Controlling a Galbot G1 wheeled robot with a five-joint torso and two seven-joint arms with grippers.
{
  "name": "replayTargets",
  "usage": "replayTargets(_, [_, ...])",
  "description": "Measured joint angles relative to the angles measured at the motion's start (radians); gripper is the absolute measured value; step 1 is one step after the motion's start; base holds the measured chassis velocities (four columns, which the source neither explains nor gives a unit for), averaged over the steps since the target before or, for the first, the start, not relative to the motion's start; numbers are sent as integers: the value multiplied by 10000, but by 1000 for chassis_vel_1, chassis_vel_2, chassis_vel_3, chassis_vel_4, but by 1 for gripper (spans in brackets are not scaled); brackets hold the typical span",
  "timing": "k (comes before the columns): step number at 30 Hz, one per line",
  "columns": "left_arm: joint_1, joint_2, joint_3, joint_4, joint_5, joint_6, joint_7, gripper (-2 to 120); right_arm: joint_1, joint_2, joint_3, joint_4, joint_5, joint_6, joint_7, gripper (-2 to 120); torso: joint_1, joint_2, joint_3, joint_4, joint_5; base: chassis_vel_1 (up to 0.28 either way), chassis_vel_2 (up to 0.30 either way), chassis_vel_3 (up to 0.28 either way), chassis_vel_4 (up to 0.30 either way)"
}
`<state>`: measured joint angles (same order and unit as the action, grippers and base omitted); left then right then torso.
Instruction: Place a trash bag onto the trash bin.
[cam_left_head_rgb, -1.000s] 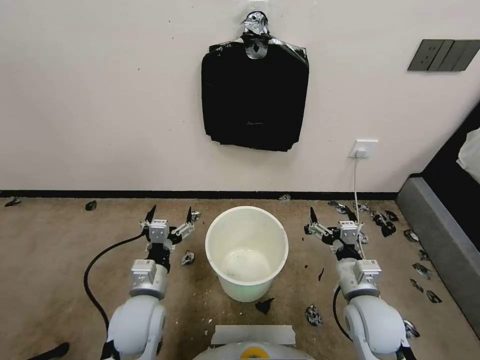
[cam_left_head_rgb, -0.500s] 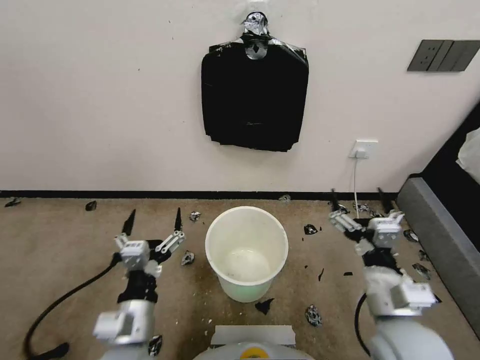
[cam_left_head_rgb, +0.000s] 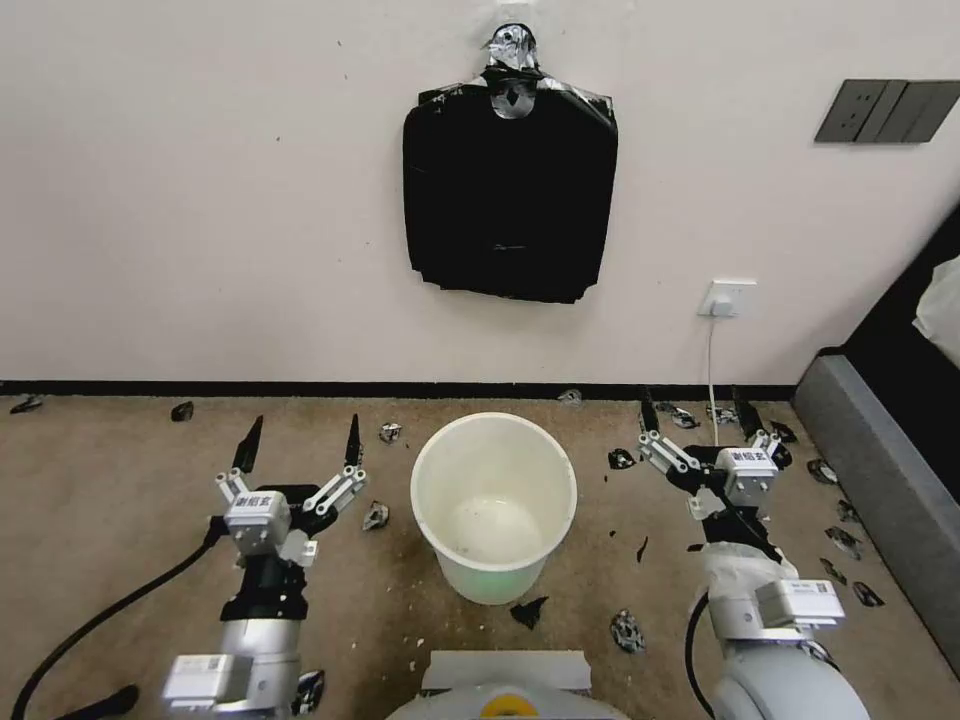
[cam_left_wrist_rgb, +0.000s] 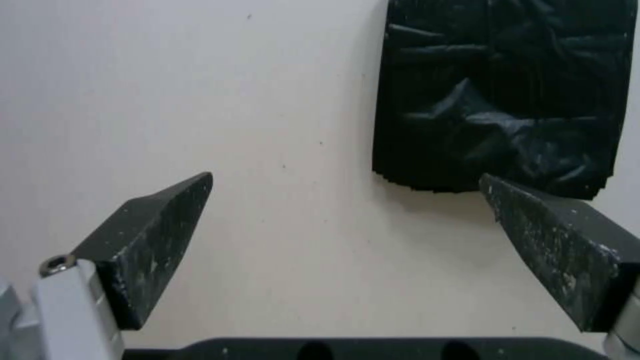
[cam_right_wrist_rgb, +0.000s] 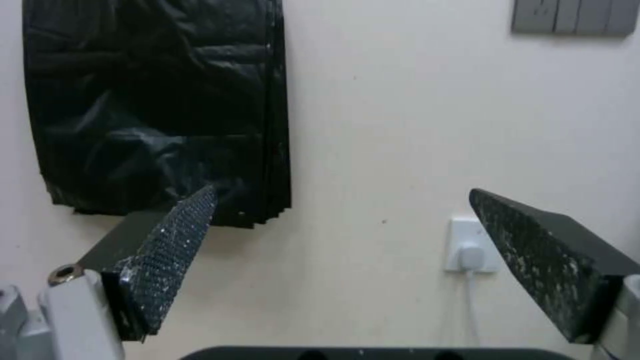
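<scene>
Since a second ago both your arms have swung outward and lifted, while the trash bin (cam_left_head_rgb: 494, 505) stands unmoved on the floor (cam_left_head_rgb: 110, 500) between them. Your left tool (cam_left_head_rgb: 300, 443) and right tool (cam_left_head_rgb: 693, 411) each point at the wall with fingers spread wide, gripping nothing. The black bag bundle (cam_left_head_rgb: 510, 190) hangs on the wall above the bin.

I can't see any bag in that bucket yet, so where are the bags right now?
In the head view, the black bundle of bags hangs on the wall, straight above and behind the white bin, left of the wall socket.
</scene>
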<state>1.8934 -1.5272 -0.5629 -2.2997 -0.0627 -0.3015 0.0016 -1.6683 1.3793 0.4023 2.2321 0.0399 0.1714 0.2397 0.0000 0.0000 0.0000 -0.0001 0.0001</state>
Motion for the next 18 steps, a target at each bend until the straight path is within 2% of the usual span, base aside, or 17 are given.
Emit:
replayTargets(5, [-116, 420, -100, 170, -519, 161, 67, 100, 893, -113, -398, -475, 1120, -222, -468, 100, 0, 0, 0, 0, -1, 0, 0, 0, 0])
replayTargets(8, [-304, 1007, -176, 266, -896, 392, 136, 100, 2006, -621, -924, -934, 2576, -525, -1155, 100, 0, 0, 0, 1, -2, 0, 0, 0, 0])
replayTargets(11, [-400, 1250, -252, 286, -1057, 486, 199, 100, 2781, -798, -1278, -1326, 2980, -602, -1378, 100, 0, -2, 1, 0, -4, 0, 0, 0, 0])
replayTargets(12, [-400, 1250, -252, 286, -1057, 486, 199, 100, 2781, -798, -1278, -1326, 2980, -602, -1378, 100, 0, -2, 1, 0, -4, 0, 0, 0, 0])
replayTargets(13, [-426, 1319, -344, 328, -1153, 521, 234, 100, 3589, -795, -1617, -1801, 3142, -680, -1307, 100, 0, -2, 1, -1, -3, 0, 0, 0, 0])
replayTargets(14, [-426, 1319, -344, 328, -1153, 521, 234, 100, 3589, -795, -1617, -1801, 3142, -680, -1307, 100, 0, -2, 1, -1, -3, 0, 0, 0, 0])
replayTargets(16, [-363, 1249, -496, 386, -1163, 514, 294, 100, 4993, -696, -1999, -2610, 3473, -1136, -1244, 100, 1, -2, 1, 0, 0, 0, 0, 0, 0])
replayTargets(18, [-330, 1185, -525, 420, -1145, 498, 319, 100, 5464, -708, -2111, -2818, 3750, -1292, -1292, 100, 1, -2, 1, 2, -3, 0, 0, 0, 0])
